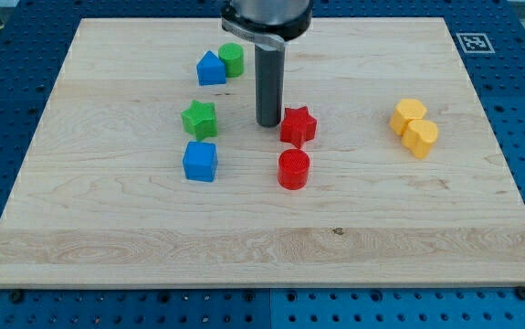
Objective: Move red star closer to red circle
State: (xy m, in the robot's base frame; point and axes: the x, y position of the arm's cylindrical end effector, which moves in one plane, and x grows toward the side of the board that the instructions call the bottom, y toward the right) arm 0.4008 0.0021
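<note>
The red star point(299, 126) lies near the middle of the wooden board point(107, 228). The red circle point(293, 169) lies just below it, a small gap apart. My tip point(268, 124) stands right at the star's left side, close to touching it, and above-left of the circle. The dark rod rises from there to the view's top.
A green star point(199, 119) and a blue cube point(200, 161) lie left of my tip. A blue house-shaped block point(211, 68) and a green cylinder point(232, 58) lie at the upper left. Two yellow blocks point(414, 127) touch each other at the right.
</note>
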